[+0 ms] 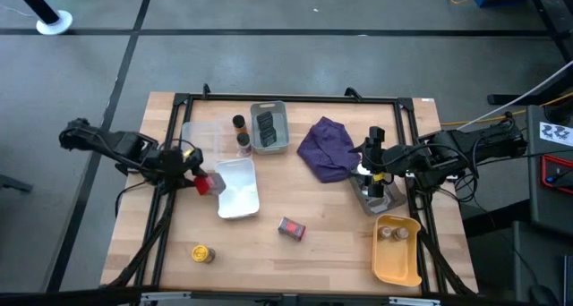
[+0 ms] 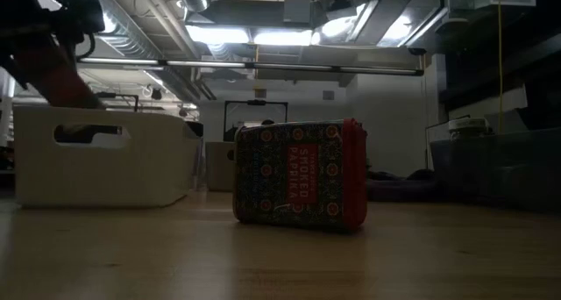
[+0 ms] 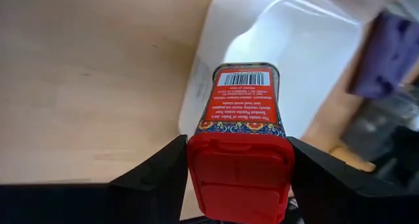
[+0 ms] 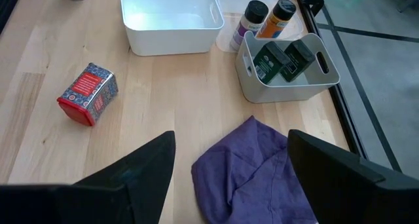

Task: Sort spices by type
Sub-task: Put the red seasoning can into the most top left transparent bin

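Note:
My left gripper point(image 1: 202, 182) is shut on a red-lidded spice tin point(image 3: 239, 112) at the left rim of the white tray point(image 1: 238, 190). A second red tin point(image 1: 291, 228) lies on its side on the wood, large in the low view point(image 2: 298, 186). A yellow jar point(image 1: 202, 252) stands near the near-left corner. Two dark tins point(image 4: 281, 59) sit in the grey tray point(image 1: 269, 128). Two jars point(image 4: 265, 18) stand in the clear tray point(image 1: 208, 136). Two more jars point(image 1: 392, 233) are in the yellow tray point(image 1: 397, 252). My right gripper point(image 4: 230, 133) is open by the purple cloth point(image 1: 327, 149). My left gripper pinches the tin between its two fingers point(image 3: 163, 171) at the red lid end point(image 3: 239, 175), coming from the table's left. The tin points forward along the fingers, its barcode end point(image 3: 245, 78) out over the white tray's rim, and it looks lifted clear.
A grey object point(image 1: 376, 201) sits under my right gripper near the right edge. A black frame point(image 1: 295, 98) runs around the table's far and side edges. Bare wood lies between the white tray and the yellow tray, around the lying tin.

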{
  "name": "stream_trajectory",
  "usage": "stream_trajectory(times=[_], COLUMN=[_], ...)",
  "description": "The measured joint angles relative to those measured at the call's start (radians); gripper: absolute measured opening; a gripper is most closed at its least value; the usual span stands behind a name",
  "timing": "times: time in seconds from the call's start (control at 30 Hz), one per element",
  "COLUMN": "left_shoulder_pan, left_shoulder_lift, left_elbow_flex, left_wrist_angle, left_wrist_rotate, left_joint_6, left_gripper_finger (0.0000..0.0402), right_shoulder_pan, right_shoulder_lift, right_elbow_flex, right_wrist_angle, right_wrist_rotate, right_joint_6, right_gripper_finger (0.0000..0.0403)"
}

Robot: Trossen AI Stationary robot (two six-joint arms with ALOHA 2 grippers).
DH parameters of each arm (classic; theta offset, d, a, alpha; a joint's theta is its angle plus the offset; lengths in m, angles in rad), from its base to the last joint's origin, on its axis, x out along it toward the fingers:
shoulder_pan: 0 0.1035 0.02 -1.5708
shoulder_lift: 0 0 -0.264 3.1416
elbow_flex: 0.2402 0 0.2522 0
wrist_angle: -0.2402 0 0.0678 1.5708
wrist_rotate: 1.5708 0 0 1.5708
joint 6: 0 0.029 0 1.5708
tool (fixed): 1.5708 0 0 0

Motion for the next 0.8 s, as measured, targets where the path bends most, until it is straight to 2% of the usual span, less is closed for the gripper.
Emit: stream_trajectory(times=[0.17,0.6,0.8], left_shoulder_pan=[0.013,0.014,0.014], left_shoulder_lift=[-0.054,-0.19,-0.197], left_elbow_flex=[0.0,0.001,0.073], left_wrist_angle=[0.0,-0.077,-0.074], left_wrist_rotate=[-0.066,-0.406,-0.541], left_joint_6=[0.041,0.079,0.183], left_gripper_finger=[0.0209,0.0209,0.0209], right_shoulder_pan=[0.0,0.0,0.0], right_shoulder_lift=[0.0,0.0,0.0], right_elbow_flex=[0.0,0.0,0.0], right_wrist_angle=[0.0,0.0,0.0], right_wrist_rotate=[0.0,0.0,0.0], right_joint_6=[0.0,0.0,0.0], right_gripper_finger=[0.0294,0.0294,0.0294])
